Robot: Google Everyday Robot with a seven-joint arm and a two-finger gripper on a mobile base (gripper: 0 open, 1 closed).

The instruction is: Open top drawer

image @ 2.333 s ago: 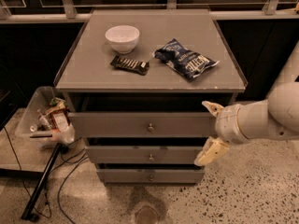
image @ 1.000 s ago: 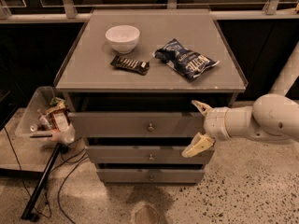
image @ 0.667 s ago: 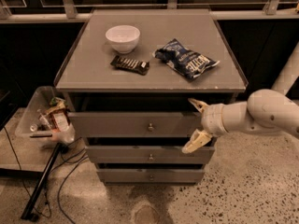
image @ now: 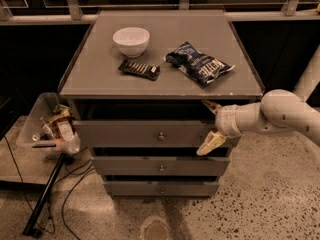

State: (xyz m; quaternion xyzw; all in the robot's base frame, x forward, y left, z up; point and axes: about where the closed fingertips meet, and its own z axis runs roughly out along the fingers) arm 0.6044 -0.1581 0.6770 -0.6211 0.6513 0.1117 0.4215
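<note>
The top drawer (image: pixel 135 133) is the highest of three grey fronts on the cabinet, with a small round metal knob (image: pixel 161 136) at its centre. Its front stands a little forward of the cabinet, with a dark gap above it. My gripper (image: pixel 209 126) reaches in from the right on a white arm and sits at the drawer front's right end, well right of the knob. It is open, one yellowish finger (image: pixel 212 106) up near the cabinet top's edge and the other finger (image: pixel 210 144) at the drawer front's lower edge.
On the cabinet top (image: pixel 95 69) lie a white bowl (image: pixel 131 41), a dark snack bar (image: pixel 139 69) and a blue chip bag (image: pixel 198 62). Two lower drawers (image: pixel 161 167) sit below. A clear bin of clutter (image: pixel 50 126) and a black pole (image: pixel 46 196) stand left.
My gripper has moved left along the drawer front, from the cabinet's right edge to the front's right end. Its fingers stay spread. The drawer has not visibly moved.
</note>
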